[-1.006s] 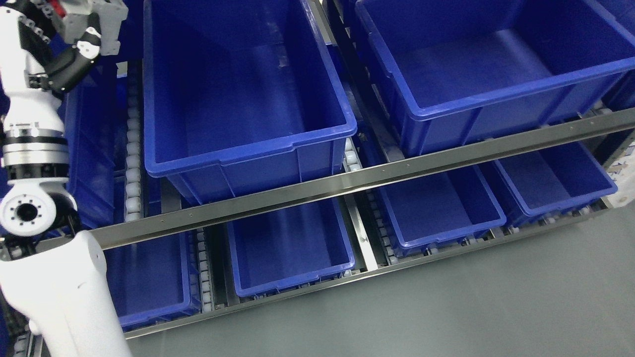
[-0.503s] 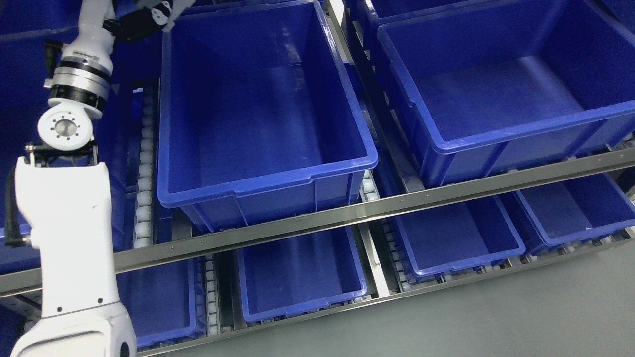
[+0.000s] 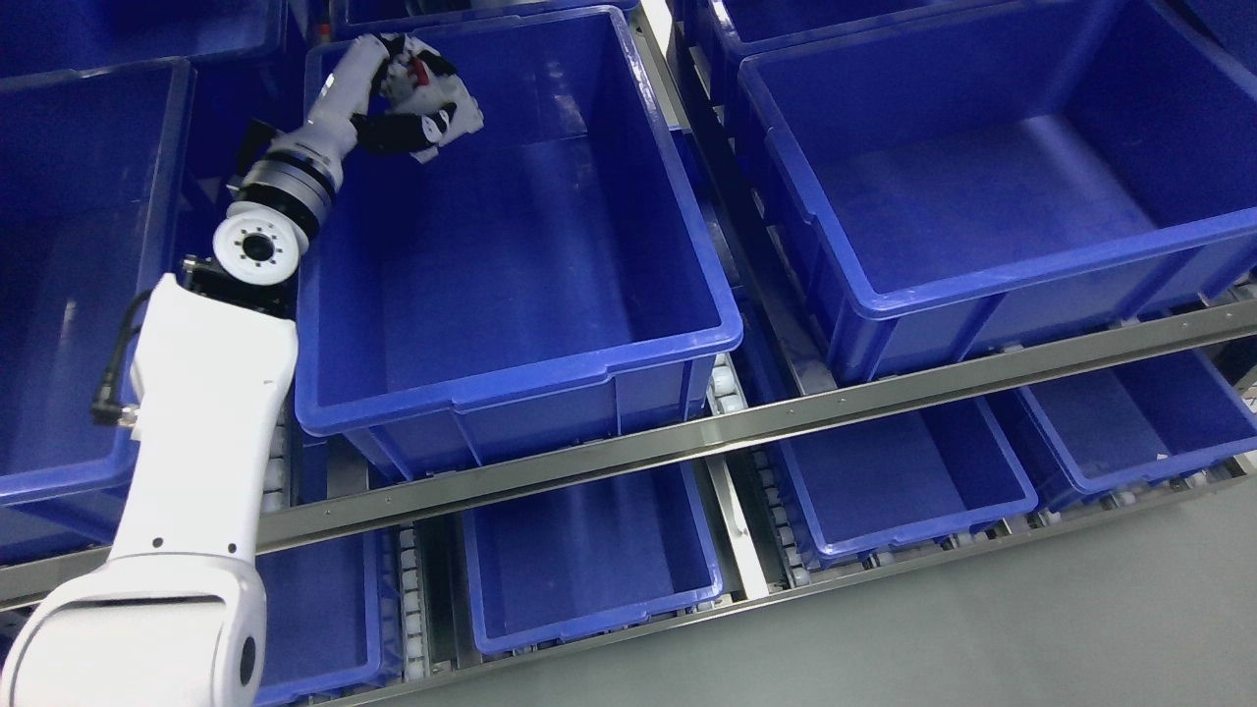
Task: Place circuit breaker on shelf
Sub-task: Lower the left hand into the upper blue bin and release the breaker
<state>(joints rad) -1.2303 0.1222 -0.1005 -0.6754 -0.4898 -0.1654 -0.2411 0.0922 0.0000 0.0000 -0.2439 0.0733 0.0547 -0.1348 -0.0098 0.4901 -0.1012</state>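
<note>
My left arm comes in from the lower left and reaches up over the far left corner of a large blue bin (image 3: 511,378) on the upper shelf level. My left hand (image 3: 408,123) is shut on the circuit breaker (image 3: 442,93), a light grey block with a small red part on top. The hand holds it above the inside of the bin, near the back wall. The bin's floor below is bare. My right hand does not show.
A second large blue bin (image 3: 1031,265) stands to the right and another (image 3: 59,471) to the left. A steel rail (image 3: 786,417) runs along the shelf front. Smaller blue bins (image 3: 589,599) sit on the lower level. Grey floor (image 3: 982,638) lies in front.
The camera has shifted, so the whole picture moved. My left arm has swung right and forward, bringing the hand with the circuit breaker from beside the bin to over its far left corner.
</note>
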